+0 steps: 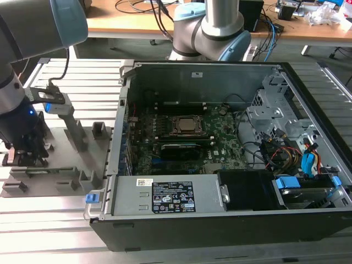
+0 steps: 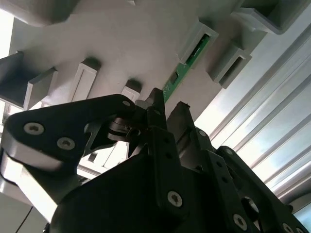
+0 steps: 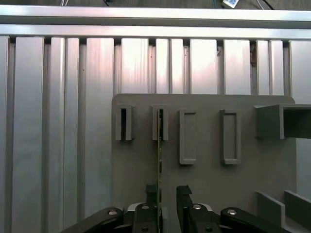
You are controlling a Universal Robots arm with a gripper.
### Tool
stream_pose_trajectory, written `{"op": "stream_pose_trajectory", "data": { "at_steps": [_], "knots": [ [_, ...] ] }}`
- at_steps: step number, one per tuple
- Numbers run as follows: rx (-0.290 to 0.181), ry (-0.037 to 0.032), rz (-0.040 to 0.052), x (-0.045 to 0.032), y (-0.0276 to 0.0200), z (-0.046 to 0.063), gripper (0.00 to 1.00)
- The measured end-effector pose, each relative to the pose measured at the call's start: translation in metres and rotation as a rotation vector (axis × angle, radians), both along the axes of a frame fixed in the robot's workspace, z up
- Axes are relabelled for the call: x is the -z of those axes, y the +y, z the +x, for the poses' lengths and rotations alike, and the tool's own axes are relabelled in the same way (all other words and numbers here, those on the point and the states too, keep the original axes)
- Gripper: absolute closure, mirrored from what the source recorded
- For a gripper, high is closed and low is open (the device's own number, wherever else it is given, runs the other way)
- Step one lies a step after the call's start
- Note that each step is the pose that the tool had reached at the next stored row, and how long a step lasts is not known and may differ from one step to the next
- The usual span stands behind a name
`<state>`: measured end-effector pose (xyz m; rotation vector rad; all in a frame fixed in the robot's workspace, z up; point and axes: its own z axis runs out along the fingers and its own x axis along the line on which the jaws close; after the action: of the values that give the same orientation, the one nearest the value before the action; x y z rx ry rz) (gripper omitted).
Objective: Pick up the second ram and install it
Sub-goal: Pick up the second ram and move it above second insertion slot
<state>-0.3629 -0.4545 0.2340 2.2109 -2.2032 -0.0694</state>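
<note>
The second ram [image 3: 160, 145] stands on edge in a slot of the gray holder plate [image 3: 209, 184], a thin green stick seen edge-on in the first wrist view. My gripper [image 3: 167, 189] straddles its near end, open, with the ram close against one of the fingers [image 3: 152, 191] and a gap to the other. In the second wrist view the green ram [image 2: 187, 65] runs from a holder block down between my gripper's [image 2: 169, 102] black fingertips. In the exterior view my gripper [image 1: 27, 158] is low over the holder plate [image 1: 66, 165] at the exterior view's left.
The open computer case [image 1: 220, 231] sits to the exterior view's right of the holder plate, with its motherboard, CPU socket [image 1: 190, 125] and a black card [image 1: 179, 149] exposed. Several gray holder blocks [image 3: 187, 136] rise from the plate. Ribbed aluminium table surface [image 3: 58, 121] surrounds it.
</note>
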Motion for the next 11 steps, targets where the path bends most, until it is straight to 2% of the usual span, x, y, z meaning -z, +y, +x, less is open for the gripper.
{"op": "stream_pose_trajectory", "data": {
  "at_steps": [2, 4, 5, 6, 11],
  "knots": [
    [0.000, 0.0000, -0.0001, 0.0049, -0.0010, 0.000, 0.70],
    [0.000, 0.0001, -0.0001, 0.0131, -0.0052, 0.000, 0.70],
    [0.000, 0.0002, 0.0096, 0.0263, -0.0068, 0.000, 0.70],
    [0.000, 0.0000, 0.0181, 0.0292, -0.0068, -0.001, 0.70],
    [0.000, 0.0003, 0.0195, 0.0326, -0.0069, -0.005, 0.70]
  ]
}}
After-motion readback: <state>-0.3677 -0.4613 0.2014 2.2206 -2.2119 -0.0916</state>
